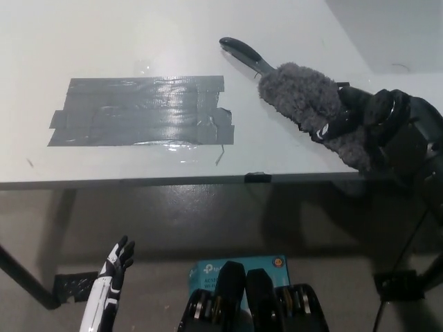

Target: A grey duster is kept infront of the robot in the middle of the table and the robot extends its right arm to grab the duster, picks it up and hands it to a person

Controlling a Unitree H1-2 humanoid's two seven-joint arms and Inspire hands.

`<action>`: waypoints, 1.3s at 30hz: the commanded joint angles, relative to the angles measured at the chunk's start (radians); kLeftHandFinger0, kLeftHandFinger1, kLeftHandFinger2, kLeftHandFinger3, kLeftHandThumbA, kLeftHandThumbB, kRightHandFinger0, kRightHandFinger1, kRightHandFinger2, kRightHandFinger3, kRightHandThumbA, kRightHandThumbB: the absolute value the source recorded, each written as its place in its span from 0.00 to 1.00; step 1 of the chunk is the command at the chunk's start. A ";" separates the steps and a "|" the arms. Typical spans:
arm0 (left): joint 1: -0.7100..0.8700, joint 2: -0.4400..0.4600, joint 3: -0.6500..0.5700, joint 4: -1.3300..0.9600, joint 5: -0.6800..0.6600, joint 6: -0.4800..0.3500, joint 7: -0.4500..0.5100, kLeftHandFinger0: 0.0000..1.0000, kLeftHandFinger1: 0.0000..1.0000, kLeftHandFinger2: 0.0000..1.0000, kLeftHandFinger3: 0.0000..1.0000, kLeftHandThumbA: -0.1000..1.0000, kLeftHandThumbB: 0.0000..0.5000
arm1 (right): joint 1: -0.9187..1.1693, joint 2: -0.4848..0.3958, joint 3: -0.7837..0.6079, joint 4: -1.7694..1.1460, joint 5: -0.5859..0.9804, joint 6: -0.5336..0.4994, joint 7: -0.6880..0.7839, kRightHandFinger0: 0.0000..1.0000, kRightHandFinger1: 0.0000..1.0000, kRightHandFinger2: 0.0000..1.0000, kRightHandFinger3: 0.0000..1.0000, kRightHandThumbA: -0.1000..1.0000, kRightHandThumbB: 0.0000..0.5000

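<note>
A fluffy grey duster [311, 104] with a smooth, glossy dark plastic handle [242, 54] lies on a matt white table [138, 34], right of wrinkled, shiny grey tape [142, 111].

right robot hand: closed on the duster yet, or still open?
Shut on it. The black right robot hand has its fingers wrapped over the grey duster's fluffy head, which lies on the table.
</note>
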 commanded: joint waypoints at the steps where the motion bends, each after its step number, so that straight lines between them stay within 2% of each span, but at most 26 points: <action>1: -0.014 0.018 -0.009 -0.008 0.023 -0.037 0.049 1.00 1.00 1.00 1.00 1.00 0.75 | 0.082 0.017 -0.002 -0.030 -0.018 0.014 -0.071 0.69 0.85 0.93 1.00 0.01 0.56; 2: -0.015 0.019 -0.009 -0.008 0.023 -0.037 0.050 1.00 1.00 1.00 1.00 1.00 0.75 | 0.081 0.016 -0.004 -0.031 -0.019 0.010 -0.078 0.73 0.85 0.91 0.98 0.00 0.53; 3: -0.019 0.020 -0.008 -0.006 0.026 -0.037 0.054 1.00 1.00 1.00 1.00 1.00 0.75 | 0.087 0.008 -0.014 -0.051 -0.015 -0.011 -0.098 0.67 0.77 0.81 0.94 0.00 0.45; 4: -0.020 0.020 -0.009 -0.005 0.031 -0.037 0.060 1.00 1.00 1.00 1.00 1.00 0.76 | 0.091 0.005 -0.025 -0.063 -0.007 -0.021 -0.105 0.73 0.83 0.82 0.85 0.00 0.45; 5: -0.019 0.020 -0.009 -0.005 0.034 -0.037 0.063 1.00 1.00 1.00 1.00 1.00 0.76 | 0.095 0.002 -0.040 -0.069 0.007 -0.042 -0.114 0.79 0.87 0.81 0.62 0.00 0.45; 6: -0.018 0.020 -0.010 -0.005 0.036 -0.037 0.065 1.00 1.00 1.00 1.00 1.00 0.74 | 0.102 -0.001 -0.068 -0.074 0.035 -0.087 -0.121 0.62 0.70 0.63 0.39 0.00 0.43; 7: -0.019 0.022 -0.013 -0.004 0.036 -0.037 0.068 1.00 1.00 1.00 1.00 1.00 0.73 | 0.111 -0.006 -0.090 -0.088 0.058 -0.128 -0.115 0.21 0.27 0.21 0.16 0.00 0.44; 8: -0.019 0.023 -0.016 -0.003 0.036 -0.037 0.069 1.00 1.00 1.00 1.00 1.00 0.73 | 0.119 -0.009 -0.106 -0.102 0.071 -0.155 -0.107 0.08 0.21 0.26 0.25 0.00 0.43; 9: -0.020 0.024 -0.018 -0.002 0.037 -0.037 0.072 1.00 1.00 1.00 1.00 1.00 0.73 | 0.129 -0.013 -0.122 -0.125 0.079 -0.185 -0.111 0.10 0.27 0.36 0.24 0.00 0.42; 10: -0.023 0.024 -0.018 0.000 0.034 -0.037 0.072 1.00 1.00 1.00 1.00 1.00 0.72 | 0.137 -0.012 -0.141 -0.148 0.090 -0.198 -0.112 0.06 0.39 0.58 0.44 0.00 0.41; 11: -0.024 0.025 -0.018 0.001 0.031 -0.037 0.071 1.00 1.00 1.00 1.00 1.00 0.72 | 0.141 -0.011 -0.153 -0.164 0.095 -0.204 -0.109 0.09 0.48 0.72 0.58 0.00 0.40; 12: -0.024 0.025 -0.019 0.001 0.030 -0.037 0.072 1.00 1.00 1.00 1.00 1.00 0.72 | 0.144 -0.010 -0.159 -0.173 0.096 -0.208 -0.108 0.11 0.54 0.81 0.69 0.00 0.39; 13: -0.025 0.025 -0.019 0.002 0.029 -0.037 0.074 1.00 1.00 1.00 1.00 1.00 0.73 | 0.152 -0.008 -0.171 -0.206 0.102 -0.203 -0.100 0.20 0.65 0.91 0.81 0.00 0.37; 14: -0.025 0.023 -0.020 0.002 0.031 -0.037 0.077 1.00 1.00 1.00 1.00 1.00 0.73 | 0.161 -0.005 -0.185 -0.250 0.113 -0.188 -0.087 0.27 0.74 0.97 0.91 0.00 0.36; 15: -0.026 0.023 -0.020 0.002 0.031 -0.037 0.078 1.00 1.00 1.00 1.00 1.00 0.73 | 0.165 -0.003 -0.192 -0.266 0.118 -0.182 -0.081 0.28 0.74 0.97 0.93 0.00 0.35; 16: -0.027 0.024 -0.020 0.002 0.033 -0.037 0.081 1.00 1.00 1.00 1.00 1.00 0.70 | 0.177 0.001 -0.207 -0.325 0.132 -0.154 -0.063 0.30 0.72 0.91 0.97 0.00 0.36; 18: -0.030 0.028 -0.024 0.003 0.042 -0.037 0.092 1.00 1.00 1.00 1.00 1.00 0.67 | 0.198 0.007 -0.233 -0.402 0.160 -0.126 -0.045 0.24 0.66 0.85 0.96 0.00 0.36; 23: -0.037 0.028 -0.026 0.008 0.036 -0.037 0.104 0.98 1.00 1.00 1.00 1.00 0.66 | 0.243 0.051 -0.352 -0.559 0.276 -0.041 -0.026 0.21 0.65 0.92 0.90 0.00 0.40; 26: -0.035 0.029 -0.026 0.003 0.040 -0.037 0.105 0.98 1.00 1.00 1.00 1.00 0.67 | 0.261 0.097 -0.436 -0.666 0.357 0.074 -0.010 0.21 0.64 0.94 0.87 0.00 0.48; 28: -0.035 0.028 -0.025 0.005 0.037 -0.037 0.105 0.98 1.00 1.00 1.00 1.00 0.67 | 0.265 0.118 -0.475 -0.705 0.398 0.125 0.005 0.13 0.57 0.91 0.88 0.00 0.48; 30: -0.037 0.028 -0.027 0.007 0.037 -0.037 0.107 0.98 1.00 1.00 1.00 1.00 0.66 | 0.267 0.156 -0.556 -0.722 0.506 0.170 0.026 0.03 0.50 0.89 0.94 0.00 0.44; 32: -0.041 0.028 -0.028 0.009 0.036 -0.037 0.109 0.96 1.00 1.00 1.00 1.00 0.65 | 0.266 0.192 -0.632 -0.702 0.688 0.173 0.023 0.00 0.42 0.85 1.00 0.00 0.44; 34: -0.041 0.030 -0.026 0.005 0.037 -0.037 0.106 0.96 1.00 1.00 1.00 1.00 0.65 | 0.267 0.200 -0.642 -0.697 0.791 0.173 0.008 0.00 0.39 0.86 1.00 0.00 0.42; 36: -0.042 0.030 -0.025 0.004 0.034 -0.037 0.102 0.96 1.00 1.00 1.00 1.00 0.64 | 0.266 0.203 -0.645 -0.689 0.856 0.173 -0.010 0.00 0.36 0.84 1.00 0.00 0.44; 37: -0.042 0.027 -0.022 0.003 0.026 -0.037 0.095 0.95 1.00 1.00 1.00 1.00 0.65 | 0.267 0.207 -0.649 -0.685 0.904 0.173 -0.027 0.00 0.33 0.79 1.00 0.00 0.45; 39: -0.044 0.028 -0.023 0.003 0.028 -0.037 0.098 0.95 1.00 1.00 1.00 1.00 0.64 | 0.271 0.211 -0.648 -0.684 0.949 0.173 -0.058 0.00 0.32 0.76 1.00 0.00 0.48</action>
